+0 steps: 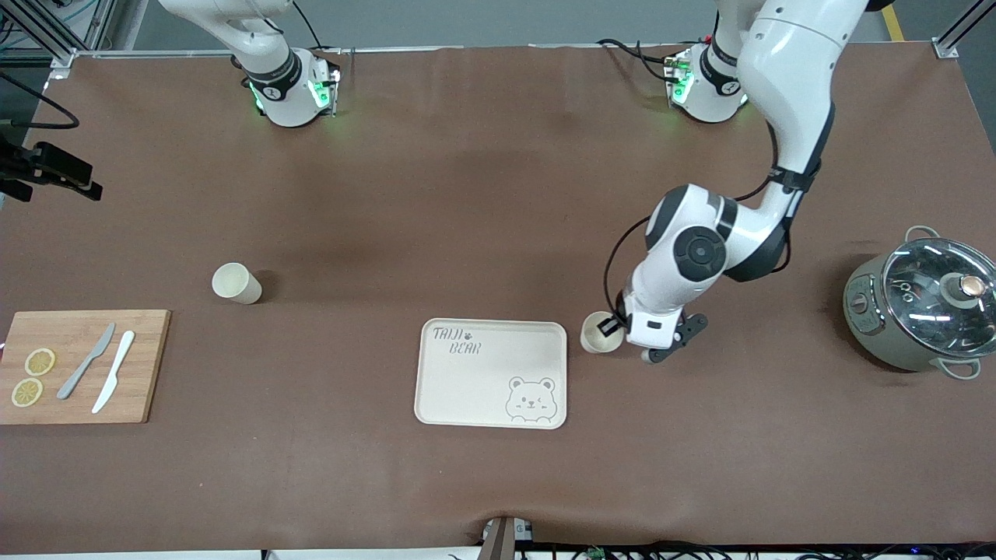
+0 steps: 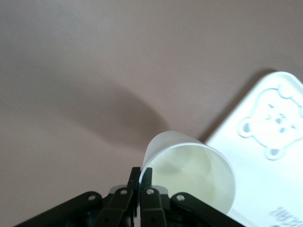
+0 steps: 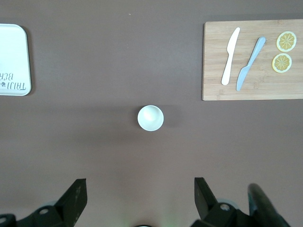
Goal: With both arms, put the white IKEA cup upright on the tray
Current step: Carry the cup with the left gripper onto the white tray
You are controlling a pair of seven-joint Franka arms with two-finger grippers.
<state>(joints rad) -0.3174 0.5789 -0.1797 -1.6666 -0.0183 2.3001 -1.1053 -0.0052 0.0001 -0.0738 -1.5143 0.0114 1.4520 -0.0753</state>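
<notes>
A white cup (image 1: 599,333) is at the tray's edge toward the left arm's end. My left gripper (image 1: 616,325) is shut on its rim, one finger inside and one outside; in the left wrist view the gripper (image 2: 141,176) pinches the cup (image 2: 199,165), which looks tilted. I cannot tell if it rests on the table. The cream bear tray (image 1: 482,389) lies beside it and shows in the left wrist view (image 2: 265,175). A second white cup (image 1: 236,283) stands upright toward the right arm's end. My right gripper (image 3: 139,196) is open and empty high above that cup (image 3: 150,117).
A wooden cutting board (image 1: 140,365) with two knives and two lemon slices lies toward the right arm's end. A grey pot with a glass lid (image 1: 918,303) stands toward the left arm's end. The board (image 3: 213,61) and tray (image 3: 14,52) show in the right wrist view.
</notes>
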